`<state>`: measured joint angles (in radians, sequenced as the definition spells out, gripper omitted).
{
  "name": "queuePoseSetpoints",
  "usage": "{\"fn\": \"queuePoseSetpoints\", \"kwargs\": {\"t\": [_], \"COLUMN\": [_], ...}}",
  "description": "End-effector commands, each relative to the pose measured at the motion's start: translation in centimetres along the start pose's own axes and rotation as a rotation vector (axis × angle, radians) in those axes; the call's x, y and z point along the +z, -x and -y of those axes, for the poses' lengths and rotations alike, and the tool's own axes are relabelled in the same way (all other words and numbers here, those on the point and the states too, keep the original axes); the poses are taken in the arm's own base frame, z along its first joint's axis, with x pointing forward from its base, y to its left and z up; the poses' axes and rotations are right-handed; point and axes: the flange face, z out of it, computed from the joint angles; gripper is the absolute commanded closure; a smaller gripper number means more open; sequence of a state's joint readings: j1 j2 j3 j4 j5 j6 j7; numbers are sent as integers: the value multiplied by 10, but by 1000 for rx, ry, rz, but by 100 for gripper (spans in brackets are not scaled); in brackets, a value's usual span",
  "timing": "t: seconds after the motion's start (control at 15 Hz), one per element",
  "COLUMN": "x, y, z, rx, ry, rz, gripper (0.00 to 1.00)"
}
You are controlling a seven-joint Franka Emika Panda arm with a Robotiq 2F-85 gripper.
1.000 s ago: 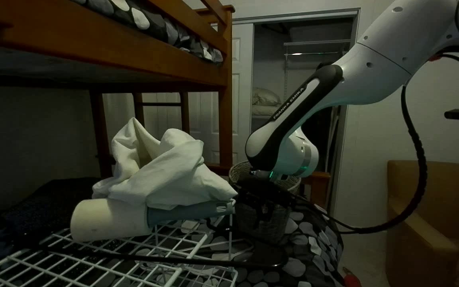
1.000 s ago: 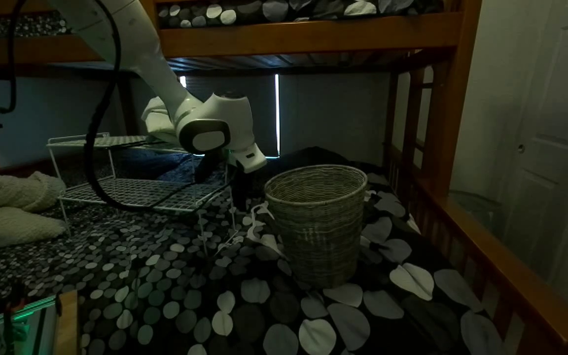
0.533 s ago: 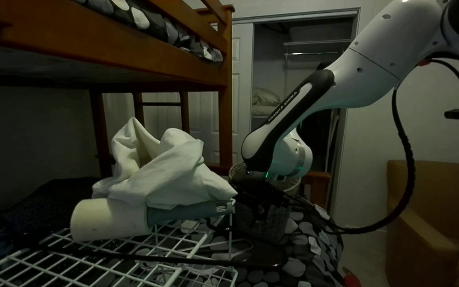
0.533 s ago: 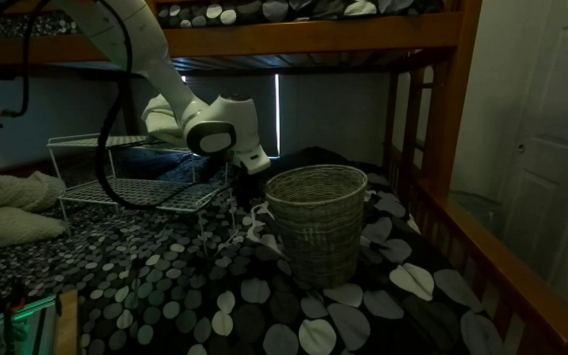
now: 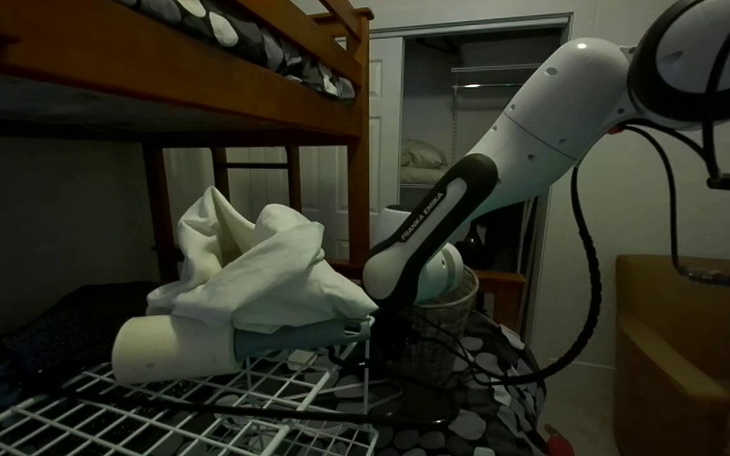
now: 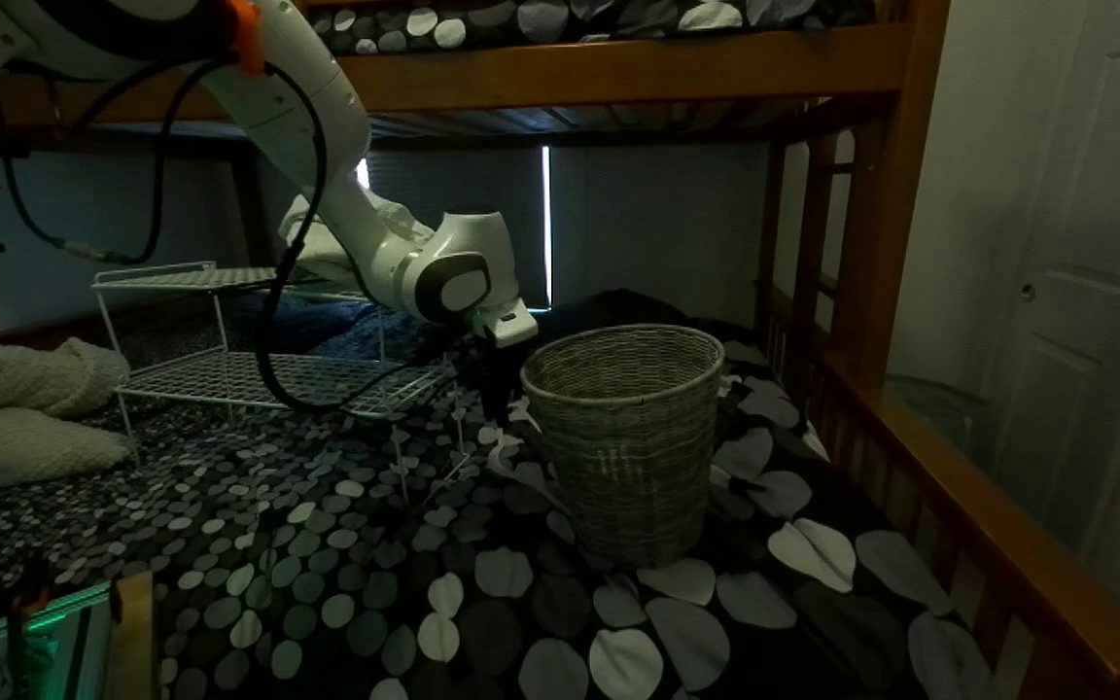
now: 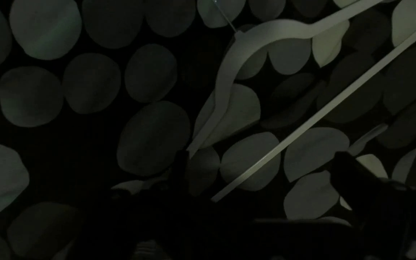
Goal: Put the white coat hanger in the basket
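Note:
The white coat hanger (image 7: 302, 130) lies on the dotted bedspread in the wrist view. Its thin straight bar runs diagonally between my fingers, and its curved part passes by the left fingertip. My gripper (image 7: 262, 155) is open, with dark fingers on either side of the bar. In an exterior view the gripper (image 6: 497, 389) points down just above the hanger (image 6: 529, 476), close beside the basket (image 6: 628, 467). The woven basket stands upright on the bed, and the part of its inside that shows has nothing in it. It also shows behind the arm, as the basket wall (image 5: 431, 345).
A white wire rack (image 6: 268, 374) stands on the bed beside the arm. White cloth (image 5: 263, 272) and a pale roll (image 5: 172, 348) lie on it. The upper bunk's wooden rail (image 6: 618, 73) is overhead. A fluffy blanket (image 6: 25, 418) lies at the edge.
The arm has shifted toward the basket's side in an exterior view, and its upper links have come lower. The gripper has come down near the hanger. The basket has not moved.

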<state>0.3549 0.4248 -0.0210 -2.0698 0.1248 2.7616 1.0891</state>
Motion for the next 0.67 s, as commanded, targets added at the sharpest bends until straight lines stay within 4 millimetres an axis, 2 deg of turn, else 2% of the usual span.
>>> {"fn": "queuePoseSetpoints", "kwargs": {"t": [0.0, 0.13, 0.33, 0.47, 0.6], "x": [17, 26, 37, 45, 38], "y": [17, 14, -1, -5, -8], "z": [34, 40, 37, 36, 33], "rx": [-21, -22, 14, 2, -5], "ry": [75, 77, 79, 70, 29], "rz": [-30, 10, 20, 32, 33], "gripper": [0, 0, 0, 0, 0]}}
